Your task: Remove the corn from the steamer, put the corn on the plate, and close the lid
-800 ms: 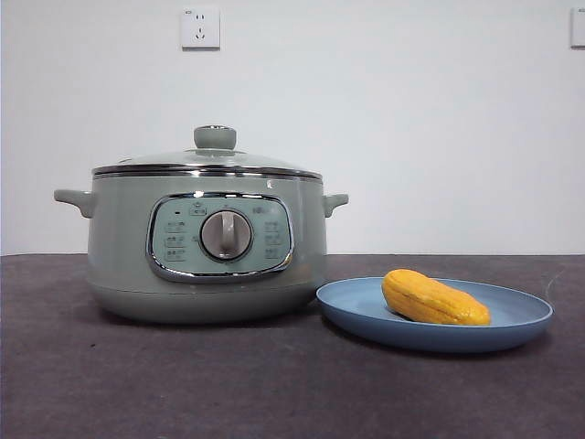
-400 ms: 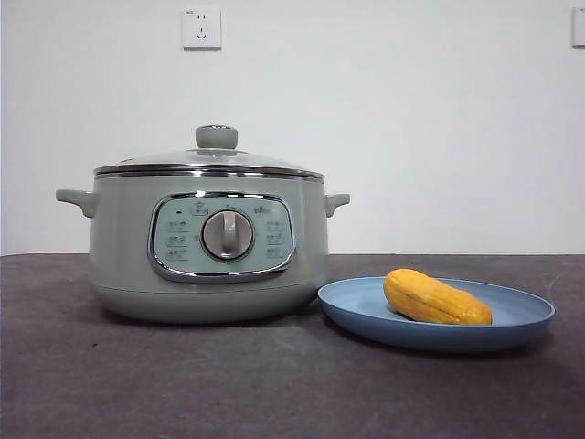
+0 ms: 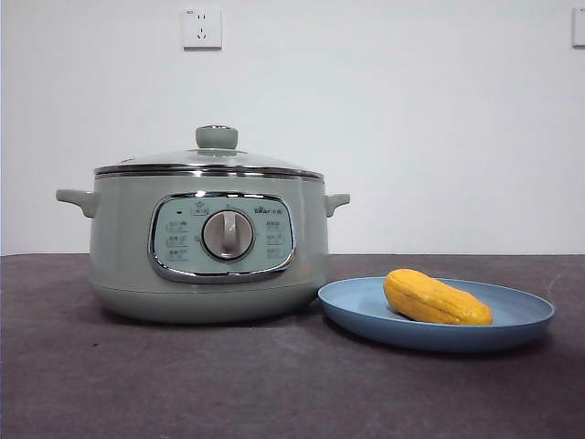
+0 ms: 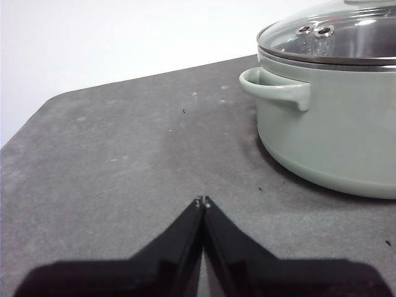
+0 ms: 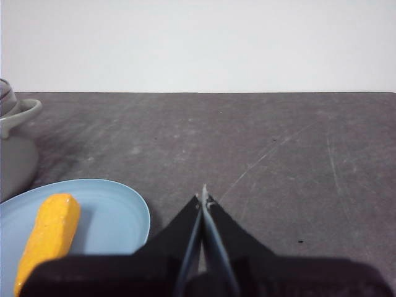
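Observation:
The sage-green steamer (image 3: 210, 247) stands left of centre on the table, with its glass lid (image 3: 210, 157) seated on the rim and the green knob on top. To its right, the yellow-orange corn (image 3: 435, 298) lies on the light-blue plate (image 3: 521, 315). My left gripper (image 4: 203, 202) is shut and empty, low over the table beside the steamer (image 4: 334, 117) and its lid (image 4: 337, 31). Just as empty, the right gripper (image 5: 204, 197) is shut and hovers beside the plate (image 5: 117, 213), the corn (image 5: 51, 235) off to its side.
The dark grey tabletop (image 3: 274, 384) stretches in front of the pot and plate. A white wall with a socket (image 3: 202, 27) stands behind. No arm shows in the front view.

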Controlling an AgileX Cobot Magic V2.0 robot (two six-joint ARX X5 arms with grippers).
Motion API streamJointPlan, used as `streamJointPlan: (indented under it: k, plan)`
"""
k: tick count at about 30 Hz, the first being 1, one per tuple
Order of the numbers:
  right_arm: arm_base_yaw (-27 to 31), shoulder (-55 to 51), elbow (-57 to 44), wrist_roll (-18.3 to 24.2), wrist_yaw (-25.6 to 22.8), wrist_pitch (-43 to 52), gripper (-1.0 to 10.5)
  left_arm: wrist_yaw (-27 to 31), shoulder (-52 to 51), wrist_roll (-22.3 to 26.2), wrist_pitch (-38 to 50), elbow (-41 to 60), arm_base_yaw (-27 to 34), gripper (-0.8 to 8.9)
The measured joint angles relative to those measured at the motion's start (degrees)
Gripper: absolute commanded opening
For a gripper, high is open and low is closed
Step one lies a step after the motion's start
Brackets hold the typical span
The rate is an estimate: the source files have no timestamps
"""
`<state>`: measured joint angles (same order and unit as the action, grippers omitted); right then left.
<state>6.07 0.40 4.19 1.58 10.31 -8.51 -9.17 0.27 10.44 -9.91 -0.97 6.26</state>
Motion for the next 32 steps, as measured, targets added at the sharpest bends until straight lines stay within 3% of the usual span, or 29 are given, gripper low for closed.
streamJointPlan:
  k: [10,32]
  plan:
    - [0.0,-0.1,-0.5,1.4,0.0,-9.5,0.0,0.0,0.0,0.0,0.0,0.0,0.0,-0.04]
    - [0.0,-0.2,-0.6,2.3,0.0,-9.7,0.0,0.0,0.0,0.0,0.0,0.0,0.0,-0.04]
